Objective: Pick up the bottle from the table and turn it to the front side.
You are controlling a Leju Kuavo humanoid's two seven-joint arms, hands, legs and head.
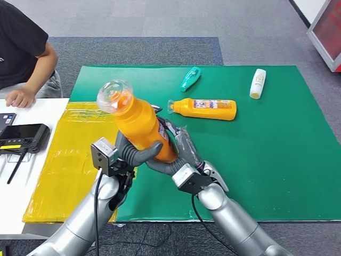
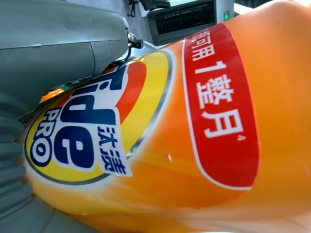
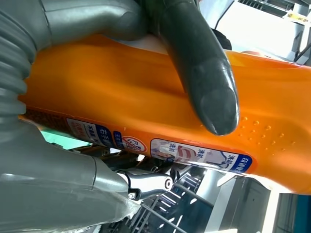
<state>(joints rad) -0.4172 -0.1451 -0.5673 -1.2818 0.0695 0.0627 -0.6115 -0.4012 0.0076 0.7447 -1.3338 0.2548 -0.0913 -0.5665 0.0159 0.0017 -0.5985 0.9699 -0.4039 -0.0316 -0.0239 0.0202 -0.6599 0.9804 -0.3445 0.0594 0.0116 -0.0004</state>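
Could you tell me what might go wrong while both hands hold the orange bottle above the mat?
1. The orange bottle is tilted, held near its base by the left hand and right hand; its clear cap end sticks out unsupported, so it may tip or slip during turning.
2. If dropped, it could strike the yellow bottle lying on the green mat.

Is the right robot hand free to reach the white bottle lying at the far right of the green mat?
Probably not now: the right robot hand grips the large orange bottle together with the left robot hand. Another bottle lies on the mat toward the white bottle.
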